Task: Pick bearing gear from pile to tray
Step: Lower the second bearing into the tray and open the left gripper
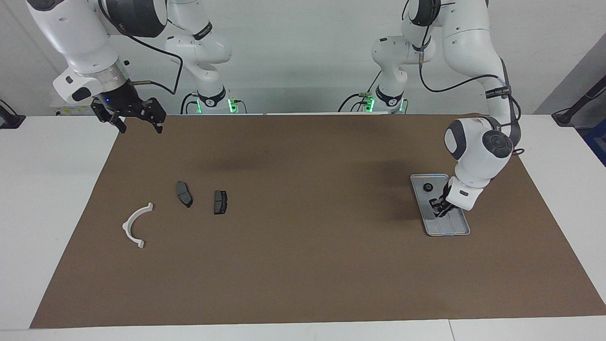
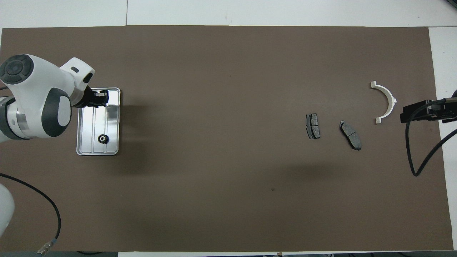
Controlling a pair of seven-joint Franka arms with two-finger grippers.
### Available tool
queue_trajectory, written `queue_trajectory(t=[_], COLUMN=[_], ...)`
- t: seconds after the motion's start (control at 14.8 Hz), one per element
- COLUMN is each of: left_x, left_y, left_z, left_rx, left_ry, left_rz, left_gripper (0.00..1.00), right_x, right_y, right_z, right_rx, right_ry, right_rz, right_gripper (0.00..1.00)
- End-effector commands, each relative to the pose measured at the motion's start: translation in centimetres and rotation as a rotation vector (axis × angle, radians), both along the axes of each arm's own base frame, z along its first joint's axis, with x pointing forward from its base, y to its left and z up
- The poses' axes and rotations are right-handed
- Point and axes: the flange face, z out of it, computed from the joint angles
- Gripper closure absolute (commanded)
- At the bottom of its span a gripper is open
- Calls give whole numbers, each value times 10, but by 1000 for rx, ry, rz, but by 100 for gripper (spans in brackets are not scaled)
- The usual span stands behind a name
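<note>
The bearing gear (image 2: 103,139) is lying in the tray (image 2: 113,150), at the end of it nearer to the robots, but by the look of things another drop-off is still to come. The tray is sitting on the brown mat (image 2: 228,185) toward the left arm's end of the desk (image 1: 47,189), well apart from what remains of the pile. The left gripper (image 1: 440,208) is hanging low over the other end of the tray, its jaws partly closed, most likely on a small dark part (hard to spot there). That placing suggests it is about to let that part go. The right gripper (image 1: 138,119) is waiting high over the mat's corner at its own end of the desk, jaws spread wide and holding nothing, probably parked there to keep out of the way. Below it, toward the right arm's end, the white bracket (image 1: 136,225) and two dark brake pads (image 1: 184,194) (image 1: 220,202) are lying flat on the mat, each apart from the others, the bracket farthest from the robots. The arms are wearing dark bands with pale lettering, which cannot be made out, and no other writing is readable anywhere.
</note>
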Motion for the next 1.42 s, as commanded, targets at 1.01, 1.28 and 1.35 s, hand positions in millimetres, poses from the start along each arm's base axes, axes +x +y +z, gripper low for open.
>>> queue_trajectory(t=[1.01, 1.28, 1.35], left_x=[-13, -5, -8], left_y=[17, 19, 20], left_z=[-25, 33, 50], left_rx=[15, 20, 21], left_ry=[40, 54, 51], left_rz=[-3, 1, 3], left_gripper=[0, 0, 0], right_x=[-5, -5, -5], right_y=[-5, -5, -5], right_z=[0, 1, 1], right_rx=[-6, -5, -5], right_ry=[-19, -20, -20], right_rz=[20, 20, 20], right_gripper=[0, 0, 0])
